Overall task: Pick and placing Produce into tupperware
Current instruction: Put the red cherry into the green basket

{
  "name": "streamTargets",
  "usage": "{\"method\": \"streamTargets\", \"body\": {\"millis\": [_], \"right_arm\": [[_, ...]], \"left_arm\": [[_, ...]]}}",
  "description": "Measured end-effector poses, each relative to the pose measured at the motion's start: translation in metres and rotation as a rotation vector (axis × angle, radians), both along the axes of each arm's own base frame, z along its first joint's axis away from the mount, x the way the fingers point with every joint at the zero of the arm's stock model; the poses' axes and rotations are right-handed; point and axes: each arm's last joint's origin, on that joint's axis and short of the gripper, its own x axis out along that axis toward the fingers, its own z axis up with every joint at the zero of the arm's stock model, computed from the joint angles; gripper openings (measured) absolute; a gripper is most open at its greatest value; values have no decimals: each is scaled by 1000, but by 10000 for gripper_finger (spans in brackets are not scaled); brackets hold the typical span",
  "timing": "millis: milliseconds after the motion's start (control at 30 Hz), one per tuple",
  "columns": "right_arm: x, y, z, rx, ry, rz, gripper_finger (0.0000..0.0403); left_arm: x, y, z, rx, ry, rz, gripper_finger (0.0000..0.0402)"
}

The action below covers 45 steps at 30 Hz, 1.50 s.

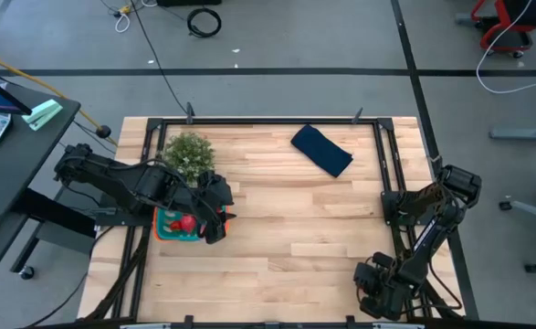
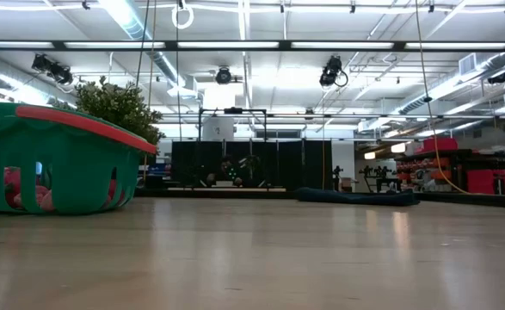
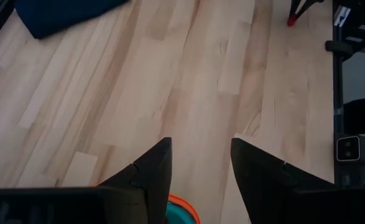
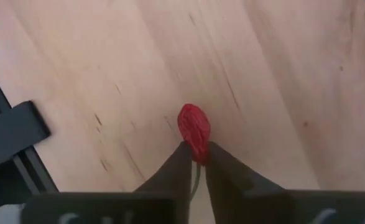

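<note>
Wooden table (image 1: 277,228): left claw (image 1: 215,219) empty, parted above tupperware (image 1: 172,226); right claw (image 4: 198,163) pinching red produce (image 4: 194,127) lengthwise.

The teal container (image 1: 169,226) with an orange rim sits upright near the table's 9 o'clock edge, red and pink produce (image 1: 186,221) heaped inside. One red piece (image 4: 194,127) sits pinched between dark fingers.

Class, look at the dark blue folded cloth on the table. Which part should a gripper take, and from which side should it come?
Probably a corner, taken from straight above. The dark blue cloth lies flat and slantwise on the table, so it offers no raised side to close around. Fingers straddling its corner toward the table's right edge could pinch the folded layers together.
</note>
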Motion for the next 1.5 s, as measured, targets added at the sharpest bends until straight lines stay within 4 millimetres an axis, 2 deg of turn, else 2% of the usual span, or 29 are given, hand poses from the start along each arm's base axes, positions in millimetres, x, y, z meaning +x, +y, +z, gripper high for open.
{"method": "streamTargets", "body": {"millis": [133,300,467,600,733,900,1033,1133,1200,1333,1500], "right_arm": [[3,-1,0,-50,-81,20,11],[18,-11,0,-183,-265,-26,14],[44,-27,6,-378,-500,-86,6],[78,-47,15,-497,-637,-192,11],[121,-68,26,-493,-704,-239,12],[175,-95,57,-396,-889,-127,11],[204,-120,84,-353,-1022,-63,12],[224,-133,95,-350,-1053,-79,10],[240,-133,93,-359,-1050,-56,10],[273,-123,76,-394,-1012,41,12],[314,-124,68,-472,-1025,81,10]], "left_arm": [[0,0,0,0,0,0,170],[1,2,0,-1,-2,7,171],[3,8,1,-5,-14,31,172],[7,16,2,-10,-29,64,169],[10,24,3,-13,-46,94,162],[11,32,3,9,-44,102,152],[13,39,3,10,-45,128,142],[13,45,4,19,-45,140,133],[14,50,4,45,-41,130,127],[14,62,4,90,-23,130,114],[1,81,10,118,-3,180,100]]}}
